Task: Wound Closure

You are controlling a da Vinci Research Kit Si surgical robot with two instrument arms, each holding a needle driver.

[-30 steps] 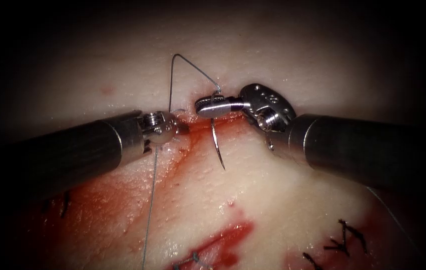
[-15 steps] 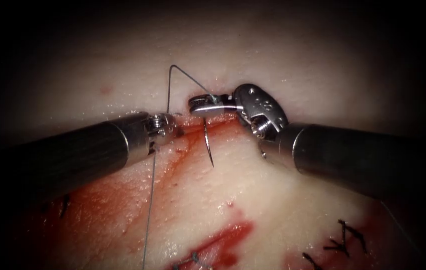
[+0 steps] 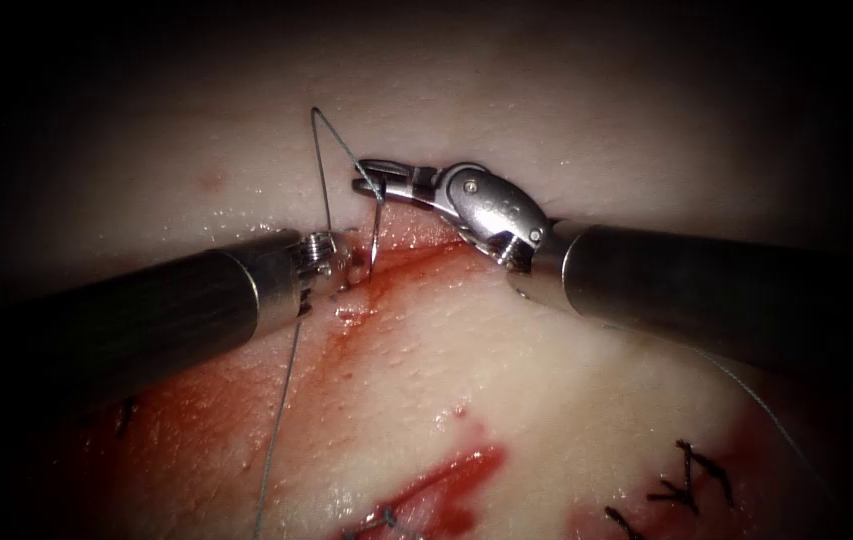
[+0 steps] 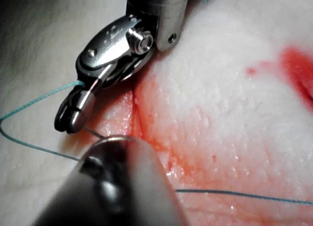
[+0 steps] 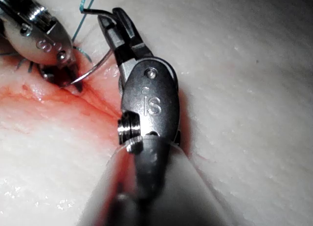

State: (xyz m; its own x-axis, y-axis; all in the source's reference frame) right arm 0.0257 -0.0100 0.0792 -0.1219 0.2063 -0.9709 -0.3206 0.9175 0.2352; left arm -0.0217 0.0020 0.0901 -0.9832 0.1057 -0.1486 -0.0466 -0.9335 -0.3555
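My right tool (image 3: 371,182) comes in from the right, jaws shut on the curved needle (image 3: 376,225) close to its thread end. The needle hangs down from the jaws, and its point reaches the upper end of the cut (image 3: 401,250) beside the tip of my left tool (image 3: 343,263). Whether the point is in the tissue (image 3: 566,400) I cannot tell. The left tool's tip presses against the cut's left lip. Thread (image 3: 318,150) rises in a loop from the left tool's tip to the needle's end. In the right wrist view, the needle (image 5: 95,64) curves from the right tool (image 5: 110,25) toward the left tool (image 5: 58,72).
Red fluid (image 3: 246,400) covers the tissue below the left tool and pools lower down (image 3: 446,480). Dark finished stitches (image 3: 691,475) lie at the lower right, others (image 3: 129,410) at the lower left. A strand of thread (image 3: 276,430) trails down to the bottom edge.
My right tool has moved left and up and turned, swinging the needle's point leftwards to the left tool's tip. The thread loop shifted left. The left tool barely moved.
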